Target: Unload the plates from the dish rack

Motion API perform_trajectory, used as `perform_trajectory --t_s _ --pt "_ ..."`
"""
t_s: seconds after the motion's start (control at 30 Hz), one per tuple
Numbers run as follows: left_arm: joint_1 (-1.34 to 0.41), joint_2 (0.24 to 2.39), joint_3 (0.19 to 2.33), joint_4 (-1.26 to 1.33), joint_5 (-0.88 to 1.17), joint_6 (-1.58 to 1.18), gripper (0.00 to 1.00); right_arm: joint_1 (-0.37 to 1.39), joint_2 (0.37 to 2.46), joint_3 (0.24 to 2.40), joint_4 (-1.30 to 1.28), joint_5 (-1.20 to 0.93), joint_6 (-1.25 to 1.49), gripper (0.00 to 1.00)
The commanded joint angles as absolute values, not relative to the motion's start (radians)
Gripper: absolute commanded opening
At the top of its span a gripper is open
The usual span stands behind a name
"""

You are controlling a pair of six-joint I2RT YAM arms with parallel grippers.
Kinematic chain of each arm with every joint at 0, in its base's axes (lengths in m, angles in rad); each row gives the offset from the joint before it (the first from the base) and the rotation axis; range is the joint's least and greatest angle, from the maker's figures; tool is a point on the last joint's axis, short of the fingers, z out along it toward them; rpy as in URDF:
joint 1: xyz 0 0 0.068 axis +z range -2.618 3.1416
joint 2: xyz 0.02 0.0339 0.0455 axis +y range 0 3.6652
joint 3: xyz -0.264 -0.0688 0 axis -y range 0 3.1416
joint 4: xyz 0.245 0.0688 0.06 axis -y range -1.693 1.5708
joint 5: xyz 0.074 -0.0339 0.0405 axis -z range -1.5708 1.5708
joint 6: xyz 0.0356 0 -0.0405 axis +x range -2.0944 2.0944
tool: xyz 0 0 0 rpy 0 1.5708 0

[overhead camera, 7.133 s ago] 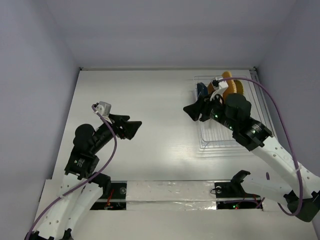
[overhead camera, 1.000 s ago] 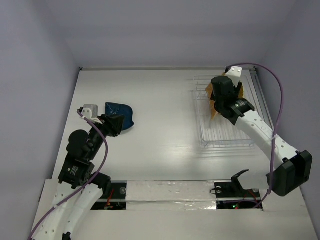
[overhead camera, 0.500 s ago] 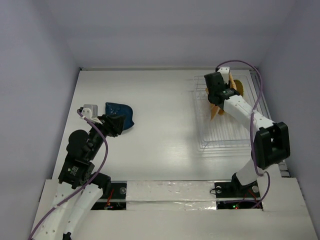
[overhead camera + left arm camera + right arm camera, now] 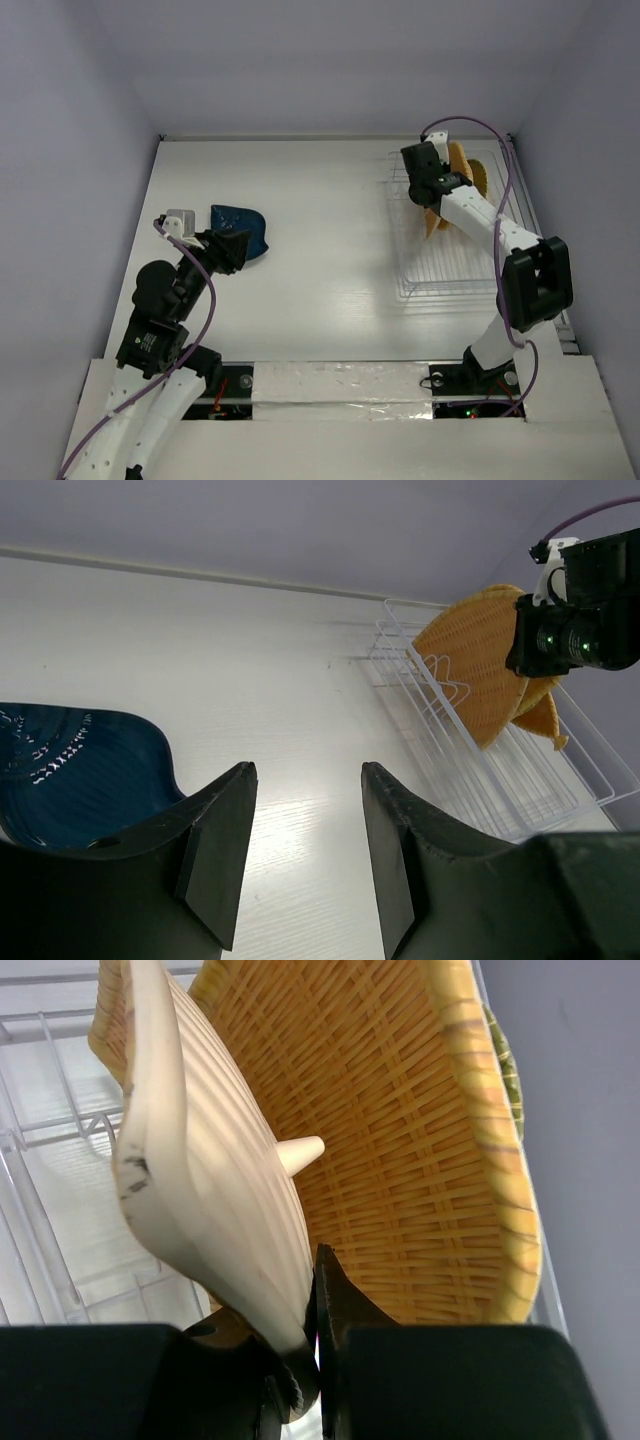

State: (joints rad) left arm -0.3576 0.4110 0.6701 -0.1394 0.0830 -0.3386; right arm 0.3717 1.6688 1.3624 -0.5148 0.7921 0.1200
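white table [image 4: 320, 190]: blue plate [image 4: 240, 228] unmoved, left fingers [image 4: 215, 860] spread; right fingers [image 4: 335, 1305] now pinching pale plate [image 4: 433, 222].

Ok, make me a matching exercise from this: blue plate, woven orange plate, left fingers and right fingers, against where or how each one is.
Things:
1. blue plate
2. woven orange plate
3. left fingers
4. right fingers

Place or state:
A. standing in the rack
B. closed on the rim of a pale plate
C. lying flat on the table
D. open, nothing between them

Pairs: 1-C, 2-A, 3-D, 4-B
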Motion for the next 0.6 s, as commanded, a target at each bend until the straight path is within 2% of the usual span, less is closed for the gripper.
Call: perform_trajectory --t_s 0.0,0.27,0.57 --pt "-0.351 0.403 0.689 -0.094 0.101 -0.341 0.43 0.405 1.637 1.442 -0.502 0.882 0.077 0.00" --pt "-0.351 0.400 0.690 -0.092 0.101 -0.341 0.43 0.423 1.569 1.509 -0.546 0.933 0.072 0.00" --pt "-0.351 0.400 0.687 -0.090 0.101 -0.339 0.44 0.466 1.350 1.565 -0.574 0.890 0.101 0.00"
